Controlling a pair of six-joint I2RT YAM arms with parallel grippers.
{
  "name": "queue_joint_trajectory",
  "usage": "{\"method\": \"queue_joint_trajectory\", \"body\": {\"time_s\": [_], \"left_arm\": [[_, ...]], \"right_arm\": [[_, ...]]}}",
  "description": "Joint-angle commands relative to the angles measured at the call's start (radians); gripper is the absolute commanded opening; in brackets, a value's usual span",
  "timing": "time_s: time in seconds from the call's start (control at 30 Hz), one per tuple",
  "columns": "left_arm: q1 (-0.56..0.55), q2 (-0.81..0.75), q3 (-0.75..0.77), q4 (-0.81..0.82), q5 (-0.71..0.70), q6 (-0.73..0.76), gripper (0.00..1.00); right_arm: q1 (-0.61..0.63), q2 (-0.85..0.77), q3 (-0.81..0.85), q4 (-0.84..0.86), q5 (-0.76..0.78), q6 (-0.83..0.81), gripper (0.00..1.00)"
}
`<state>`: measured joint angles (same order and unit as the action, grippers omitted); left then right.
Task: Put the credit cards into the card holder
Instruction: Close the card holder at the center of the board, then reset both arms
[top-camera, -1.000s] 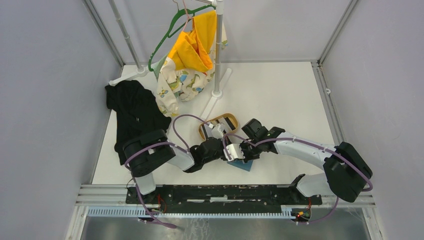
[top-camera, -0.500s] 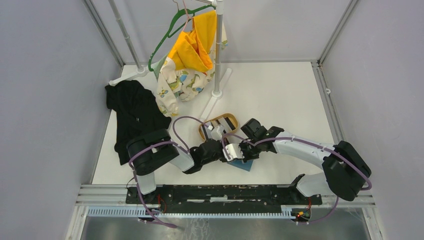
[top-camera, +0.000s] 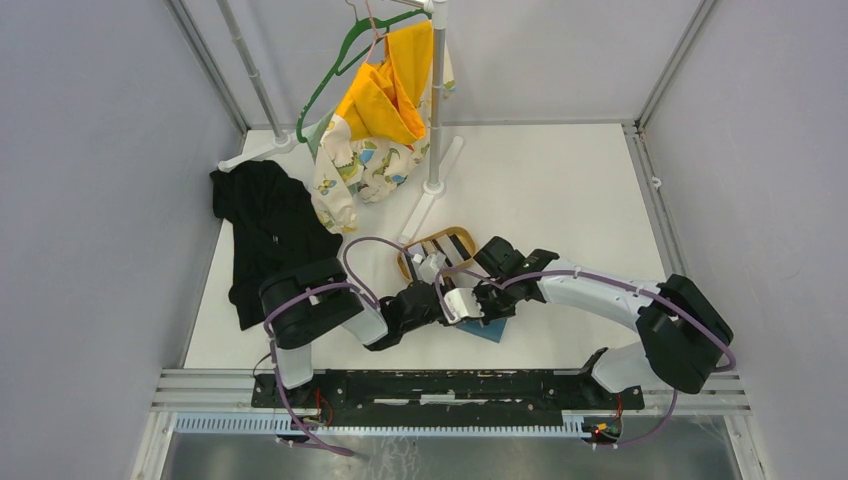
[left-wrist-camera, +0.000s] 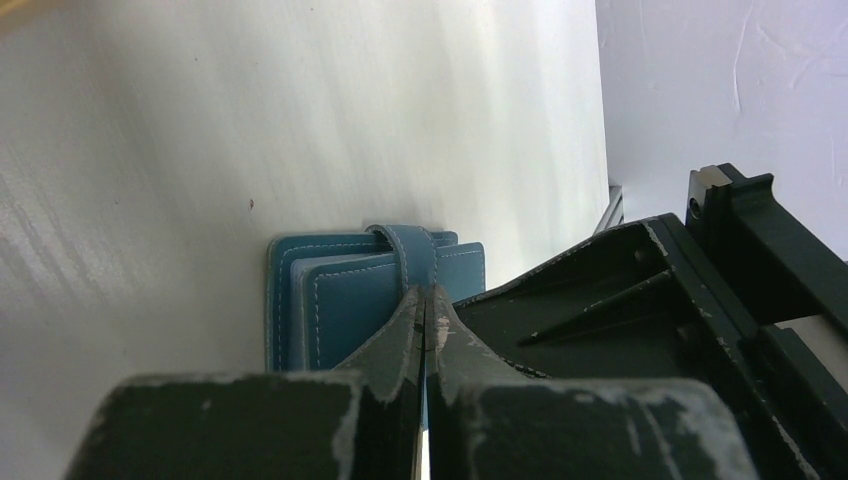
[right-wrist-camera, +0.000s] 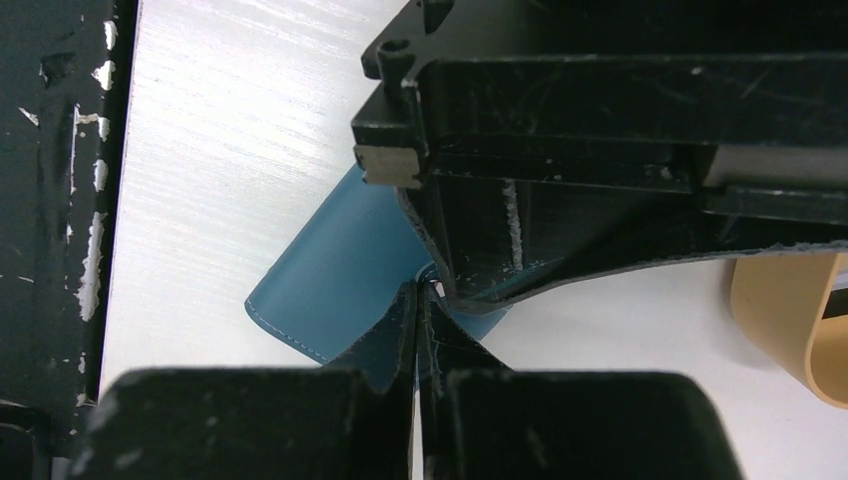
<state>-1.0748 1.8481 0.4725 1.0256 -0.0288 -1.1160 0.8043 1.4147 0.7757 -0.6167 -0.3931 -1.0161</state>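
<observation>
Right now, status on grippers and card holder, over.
Left gripper shut on card holder snap tab. Right gripper shut at holder's edge, grip unclear. Credit cards lie in wooden tray. Grippers crowding each other.

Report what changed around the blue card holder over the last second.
The right arm swung slightly left, its fingertips staying in place; the left arm shifted a little right. Nothing was grasped or released: the left gripper and right gripper remain shut, tips at the card holder. The credit cards remain in the wooden tray; the black garment is unmoved.
</observation>
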Motion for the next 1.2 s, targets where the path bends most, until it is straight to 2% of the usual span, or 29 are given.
{"method": "queue_joint_trajectory", "body": {"time_s": [0.0, 0.13, 0.17, 0.27, 0.37, 0.53, 0.63, 0.73, 0.8, 0.9, 0.97, 1.03, 1.1, 1.13, 1.17], "left_arm": [[-0.022, 0.044, -0.023, -0.036, 0.002, -0.021, 0.02], [-0.022, 0.050, -0.036, -0.003, -0.001, -0.027, 0.02], [-0.023, 0.048, -0.038, 0.003, -0.003, -0.027, 0.02], [-0.023, 0.020, -0.034, 0.000, -0.009, -0.009, 0.02], [-0.021, -0.027, -0.015, -0.052, -0.017, 0.022, 0.04], [-0.016, -0.148, 0.037, -0.225, -0.056, 0.122, 0.10], [-0.016, -0.254, 0.091, -0.384, -0.084, 0.229, 0.19], [-0.020, -0.368, 0.152, -0.546, -0.129, 0.341, 0.25], [-0.021, -0.455, 0.185, -0.649, -0.178, 0.402, 0.29], [-0.023, -0.591, 0.210, -0.802, -0.253, 0.471, 0.41], [-0.022, -0.702, 0.232, -0.910, -0.316, 0.508, 0.56], [-0.021, -0.787, 0.261, -1.024, -0.379, 0.539, 0.76], [-0.019, -0.859, 0.297, -1.127, -0.428, 0.565, 0.93], [-0.018, -0.890, 0.319, -1.173, -0.453, 0.569, 0.98], [-0.018, -0.915, 0.340, -1.217, -0.470, 0.574, 0.99]], "right_arm": [[0.027, 0.070, -0.014, -0.042, 0.031, -0.005, 0.00], [0.030, 0.087, -0.001, -0.054, 0.030, -0.001, 0.00], [0.029, 0.081, 0.005, -0.053, 0.026, 0.002, 0.04], [0.017, 0.014, 0.017, -0.055, -0.005, 0.007, 0.29], [-0.030, -0.080, 0.026, -0.071, -0.046, -0.009, 0.42], [-0.171, -0.247, 0.041, -0.128, -0.156, -0.066, 0.50], [-0.265, -0.337, 0.044, -0.117, -0.194, -0.069, 0.56], [-0.351, -0.424, 0.036, -0.067, -0.221, -0.030, 0.65], [-0.408, -0.470, 0.033, -0.020, -0.234, 0.011, 0.75], [-0.512, -0.533, 0.032, 0.073, -0.265, 0.128, 0.96], [-0.559, -0.565, 0.053, 0.163, -0.228, 0.285, 0.98], [-0.573, -0.599, 0.079, 0.239, -0.113, 0.438, 0.98], [-0.581, -0.648, 0.095, 0.295, -0.060, 0.526, 0.98], [-0.580, -0.669, 0.104, 0.313, -0.062, 0.553, 0.98], [-0.580, -0.675, 0.123, 0.306, -0.084, 0.577, 0.98]]}}
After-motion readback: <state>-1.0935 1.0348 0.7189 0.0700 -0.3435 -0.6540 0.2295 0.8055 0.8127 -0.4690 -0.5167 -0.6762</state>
